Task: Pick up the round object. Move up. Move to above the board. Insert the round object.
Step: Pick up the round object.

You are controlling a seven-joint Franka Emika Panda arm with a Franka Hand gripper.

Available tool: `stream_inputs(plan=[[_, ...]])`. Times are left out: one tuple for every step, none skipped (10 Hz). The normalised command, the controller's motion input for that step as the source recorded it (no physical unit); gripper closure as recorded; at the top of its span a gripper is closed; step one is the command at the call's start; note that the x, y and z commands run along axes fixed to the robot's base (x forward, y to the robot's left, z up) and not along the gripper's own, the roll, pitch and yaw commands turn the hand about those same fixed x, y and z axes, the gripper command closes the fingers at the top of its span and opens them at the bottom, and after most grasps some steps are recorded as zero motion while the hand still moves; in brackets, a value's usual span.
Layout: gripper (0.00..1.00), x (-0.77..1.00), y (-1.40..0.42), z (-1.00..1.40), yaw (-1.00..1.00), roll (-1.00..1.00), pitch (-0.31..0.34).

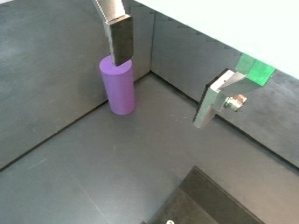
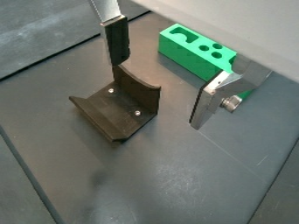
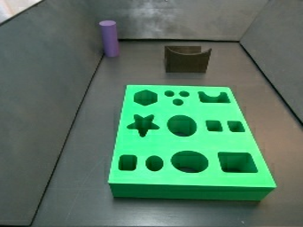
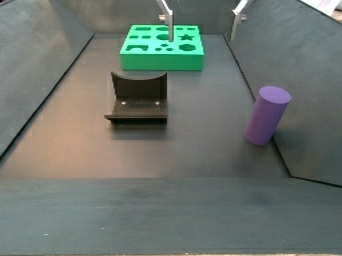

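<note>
The gripper [image 1: 165,79] consists of two flat silver metal plates, each faced with a dark rectangular pad, as seen on the fingers [image 1: 121,38] in both wrist views. One plate [image 2: 215,103] is bent in an angled step and carries a round silver screw head [image 2: 233,102] on its outer face. In a side view only the thin silver finger ends [image 4: 166,14] show at the picture edge.

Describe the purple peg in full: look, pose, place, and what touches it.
The round object is a smooth, plain purple cylinder with a flat top, matte and plastic-looking. It stands upright on the dark floor, in a corner close to the grey walls, apart from the board and the dark notched block. Nothing grips it: in a wrist view the gripper hangs open above the floor, one finger overlapping the peg's top only in the picture; it does not touch the peg.
</note>
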Motion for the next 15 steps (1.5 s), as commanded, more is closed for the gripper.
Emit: stream_inputs(plan=[[0.0,-0.91,0.15,-0.03,-0.23,0.0,-0.137],[0.0,-1.0,0.18,-0.08,-0.19,0.01,-0.123],[0.0,-1.0,0.18,-0.11,-0.17,0.02,-0.123],[0.0,-1.0,0.17,-0.22,-0.12,0.06,-0.153],[0.0,-1.0,0.16,-0.37,-0.1,0.09,-0.157],[0.0,-0.75,0.16,-0.36,0.0,0.07,-0.129],[0.0,-0.75,0.16,-0.4,0.0,0.1,-0.11],[0.0,-0.88,0.21,-0.41,0.0,0.1,-0.12],[0.0,-1.0,0.23,-0.38,0.0,0.11,-0.133],[0.0,-0.83,0.21,-0.35,0.0,0.07,-0.166],[0.0,-0.28,0.17,-0.45,0.13,0.06,-0.139],[0.0,-0.22,0.13,-0.63,0.19,0.08,-0.139],[0.0,-0.24,0.08,-0.7,0.17,0.1,-0.134],[0.0,-0.22,0.07,-0.71,0.17,0.11,-0.137],[0.0,-0.1,0.15,-0.72,0.25,0.12,-0.099]])
